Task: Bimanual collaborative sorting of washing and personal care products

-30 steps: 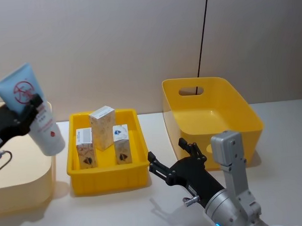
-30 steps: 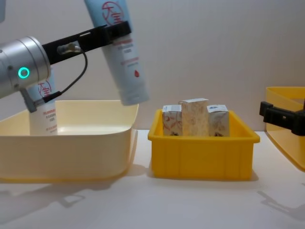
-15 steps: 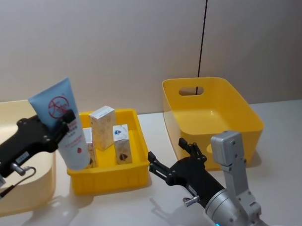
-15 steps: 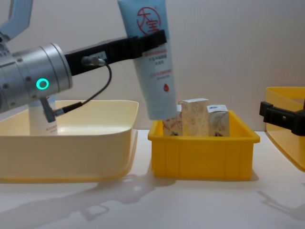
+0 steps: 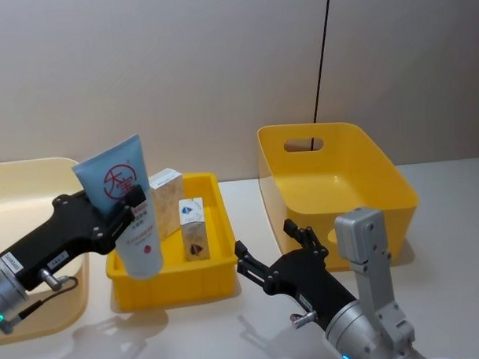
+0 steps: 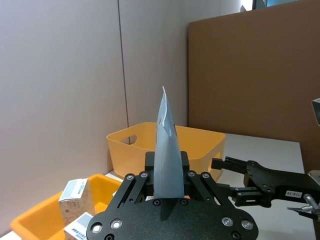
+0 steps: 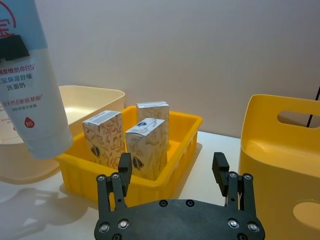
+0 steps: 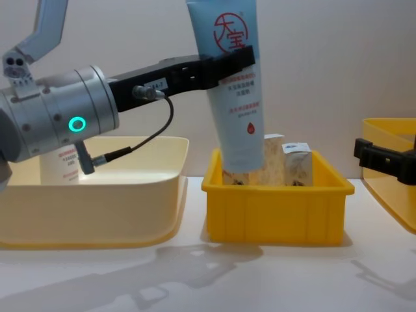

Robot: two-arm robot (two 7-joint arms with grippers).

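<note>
From the head view, the left gripper reaches in from the left with its black fingers clamped tight across a pale-blue tube. The tube is tilted, red logo up and cap down, over the left end of the small yellow tray. Three patterned cartons stand upright in that tray, with the cream bin to its left and the large yellow bin well to its right. The right gripper hangs low over the table between tray and large bin, fingers spread wide and holding nothing. In the left wrist view the tube shows edge-on, pinched between the two fingers, and the right gripper sits farther off, gaping. The right wrist view looks between its own parted fingers at three cartons in the tray, the tube hanging near them. From the chest, the tube is gripped just below its logo. Its cap is down around the tray's rim at the left end, covering the leftmost carton; whether they touch I cannot tell. A second tube stands upright in the cream bin, behind the left arm.
</note>
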